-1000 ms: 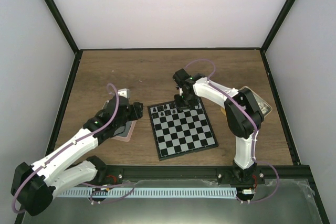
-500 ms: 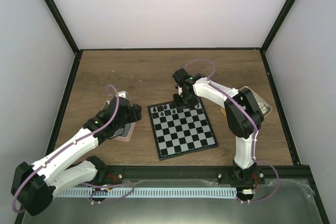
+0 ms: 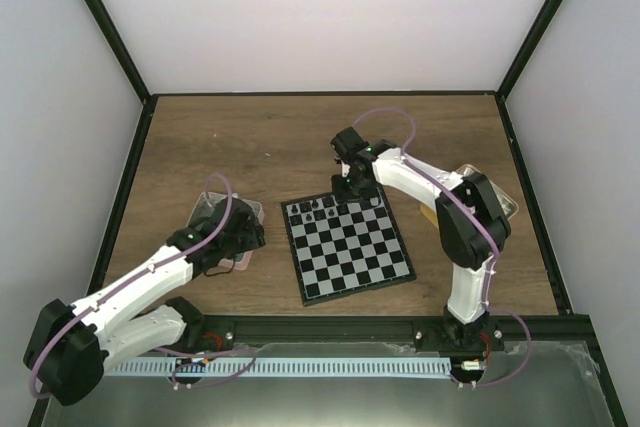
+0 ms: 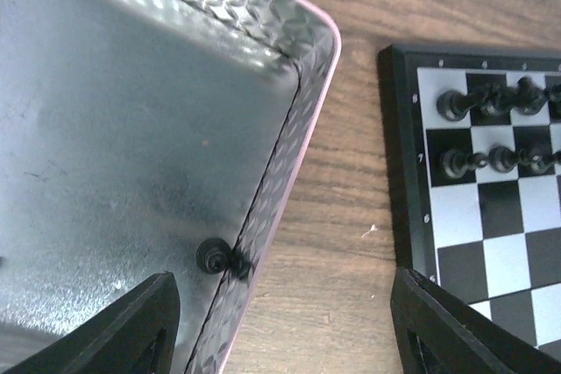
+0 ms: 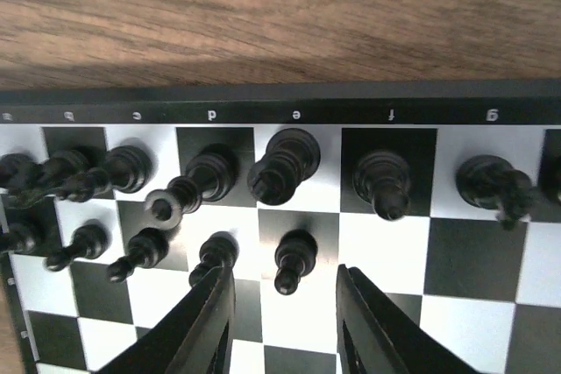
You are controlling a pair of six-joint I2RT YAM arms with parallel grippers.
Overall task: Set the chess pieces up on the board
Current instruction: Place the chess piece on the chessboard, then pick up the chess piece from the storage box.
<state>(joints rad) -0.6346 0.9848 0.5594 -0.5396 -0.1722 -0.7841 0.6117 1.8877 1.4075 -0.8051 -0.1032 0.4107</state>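
Seen from above, the board (image 3: 350,252) lies a little askew on the wooden worktop (image 3: 270,137), in front of both arms. The black chess pieces (image 3: 330,207) crowd its far edge as small dark specks, and that view cannot tell one from another. The right tool (image 3: 352,190) hangs over that far edge. The left tool (image 3: 237,237) sits just left of the board, over a pink-rimmed tray (image 3: 250,209). A tan tin (image 3: 507,205) rests to the right of the board, partly behind the right arm.

The right wrist camera gives what the overhead one cannot. The pieces stand in two rows against the board's lettered border, taller ones nearest the border and pawns in the next row. One pawn (image 5: 294,256) on the e file stands between the right tool's fingers (image 5: 206,321) with a gap on either side, so this tool is open and grips nothing.

The left wrist camera looks into the tray. A lone black piece (image 4: 213,256) lies on its metal floor against the wall nearest the board, which the overhead view does not show. The left tool's fingers are spread wide, one over the tray floor and the other at the board's left edge. It is open and holds nothing.
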